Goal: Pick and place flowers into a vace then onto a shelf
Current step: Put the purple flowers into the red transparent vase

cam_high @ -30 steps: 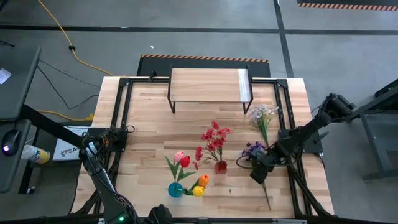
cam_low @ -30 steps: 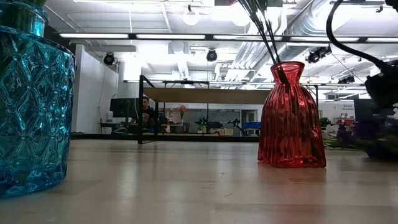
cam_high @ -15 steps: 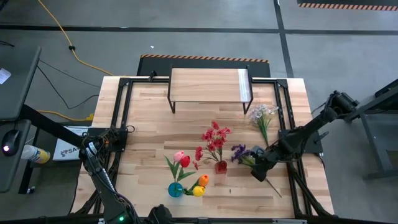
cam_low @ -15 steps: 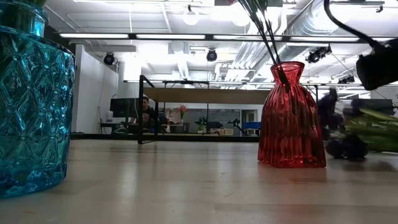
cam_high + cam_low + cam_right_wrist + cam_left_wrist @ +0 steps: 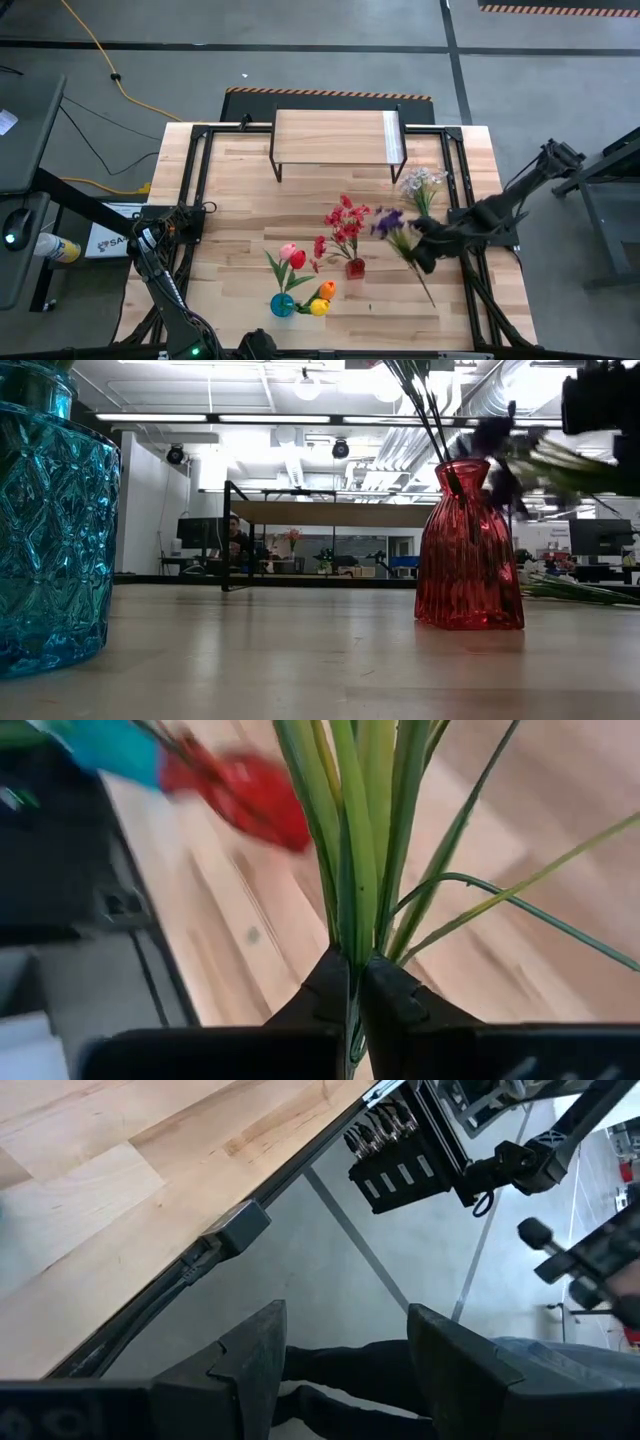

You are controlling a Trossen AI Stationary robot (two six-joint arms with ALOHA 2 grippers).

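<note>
My right gripper is shut on a purple sprig over the table's right part, right of the red vase, which stands upright and holds red flowers. In the low view the sprig hangs at the height of that vase's neck. A white sprig lies flat on the table. A blue vase near the front holds tulips. The shelf stands at the far edge. My left gripper waits open beyond the table's near edge. My right gripper pinches the purple sprig's bundle of green stems between its two fingers, partway along the stem. The fingers slant down from the table's right side and lie across the stem. The blossom end points far-left and is raised; the bare stem end trails toward the near edge.
Black frame rails run along the table's left and right sides. Bare wood lies between the shelf and the vases. The room behind shows in the low view, with a person far off.
My right gripper has risen and gone toward the far edge, tipping as it went. It has taken the purple sprig up off the table. The blossom end has swung up and toward the red vase; the stem has turned about with it.
</note>
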